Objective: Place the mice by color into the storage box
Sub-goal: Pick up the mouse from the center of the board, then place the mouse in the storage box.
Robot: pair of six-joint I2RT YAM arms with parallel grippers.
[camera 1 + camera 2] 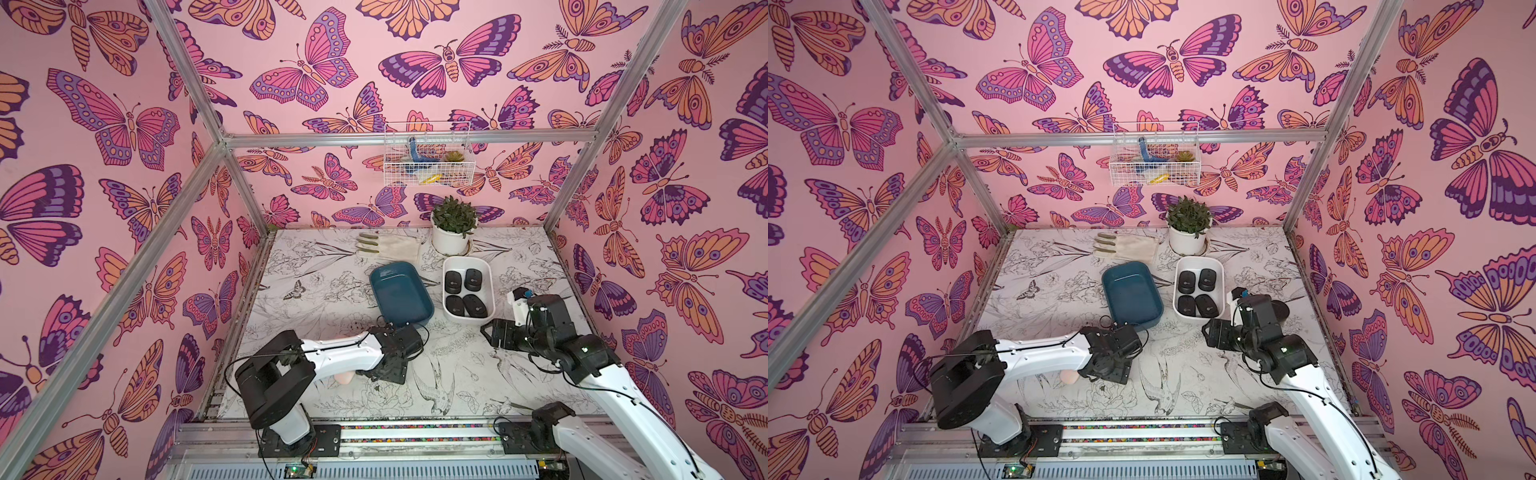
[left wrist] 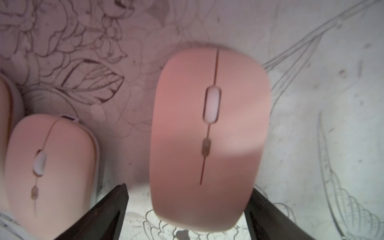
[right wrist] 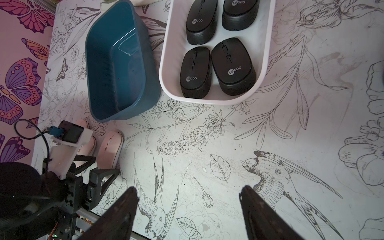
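Three pale-pink mice lie on the table by the near end of the empty blue storage box [image 1: 399, 291]. In the left wrist view, one pink mouse [image 2: 207, 135] lies between the fingers of my open left gripper [image 2: 188, 188], with a gap on one side. A second pink mouse [image 2: 49, 170] lies beside it, and a third [image 2: 6, 108] shows only at the picture's edge. The left arm hides most of them in both top views; only a bit of pink mouse [image 1: 345, 377] shows. Several black mice [image 1: 473, 279] fill the white storage box [image 1: 467, 258]. My right gripper [image 3: 189, 188] hangs open over bare table, near that box.
A potted plant [image 1: 453, 226] and a pale glove [image 1: 388, 245] sit at the back of the table. A wire basket [image 1: 428, 156] hangs on the back wall. Metal frame posts and butterfly walls close in the table on three sides.
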